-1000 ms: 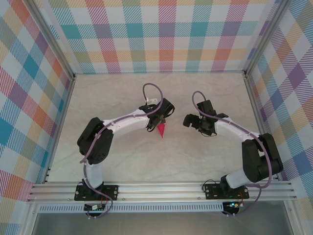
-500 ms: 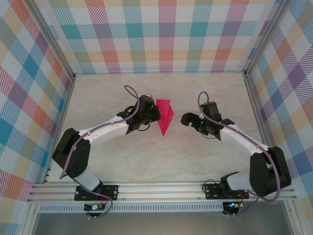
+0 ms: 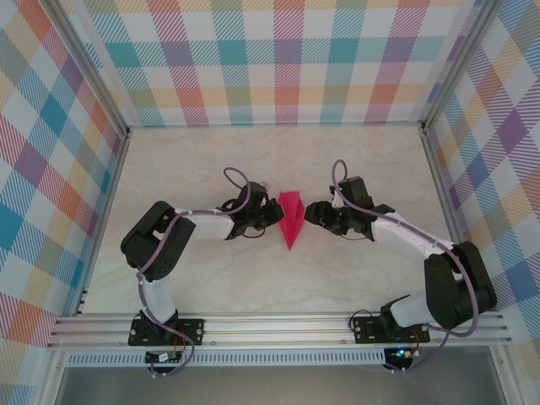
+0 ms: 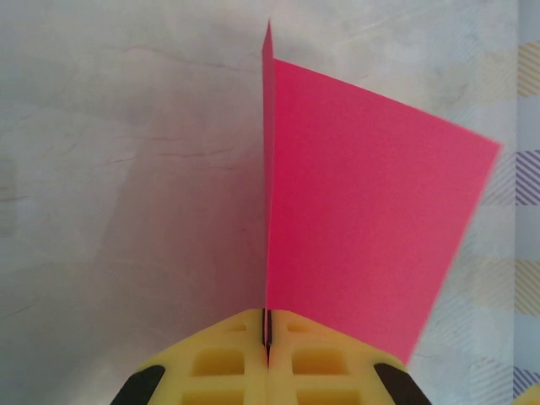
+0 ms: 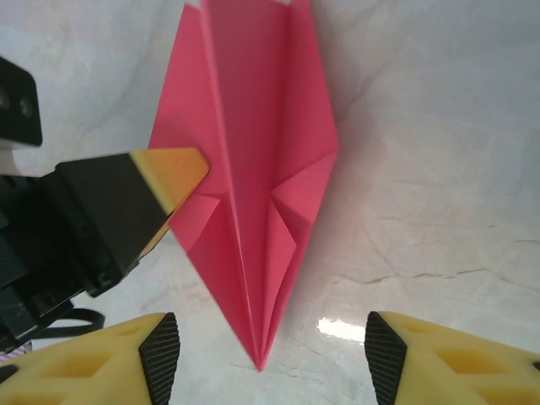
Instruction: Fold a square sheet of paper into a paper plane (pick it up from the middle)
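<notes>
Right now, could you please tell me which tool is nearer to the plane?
Left. The left tool is shut on the plane at its edge, so it touches the paper. The right tool sits open just off the opposite side, gripping nothing.
</notes>
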Available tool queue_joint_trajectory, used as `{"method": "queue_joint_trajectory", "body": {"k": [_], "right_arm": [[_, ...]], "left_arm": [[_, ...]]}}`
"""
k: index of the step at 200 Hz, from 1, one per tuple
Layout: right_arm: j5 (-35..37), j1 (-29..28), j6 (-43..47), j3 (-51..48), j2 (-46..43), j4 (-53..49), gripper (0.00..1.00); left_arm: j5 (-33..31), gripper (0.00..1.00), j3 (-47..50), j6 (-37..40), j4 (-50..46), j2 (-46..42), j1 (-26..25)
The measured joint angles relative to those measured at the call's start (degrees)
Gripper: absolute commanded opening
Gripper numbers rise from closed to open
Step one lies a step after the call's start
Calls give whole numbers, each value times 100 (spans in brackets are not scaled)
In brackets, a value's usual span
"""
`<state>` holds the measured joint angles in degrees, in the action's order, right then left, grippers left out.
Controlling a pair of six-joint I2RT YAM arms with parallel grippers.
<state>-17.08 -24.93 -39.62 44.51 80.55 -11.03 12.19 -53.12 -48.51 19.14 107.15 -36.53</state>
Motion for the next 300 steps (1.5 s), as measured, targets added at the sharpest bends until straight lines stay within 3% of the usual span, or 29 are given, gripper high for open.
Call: {"method": "queue_joint_trajectory", "body": {"k": [111, 200, 300], "right_arm": [[232, -931, -28, 925, 1338, -258, 42], [254, -1038, -26, 1115, 1744, -361, 42], [619, -1156, -28, 1628, 2214, -730, 30]], "left_arm": [[70, 0, 319, -140, 398, 116, 85], [85, 0, 319, -140, 398, 116, 85], [87, 2, 323, -140, 396, 116, 85]]}}
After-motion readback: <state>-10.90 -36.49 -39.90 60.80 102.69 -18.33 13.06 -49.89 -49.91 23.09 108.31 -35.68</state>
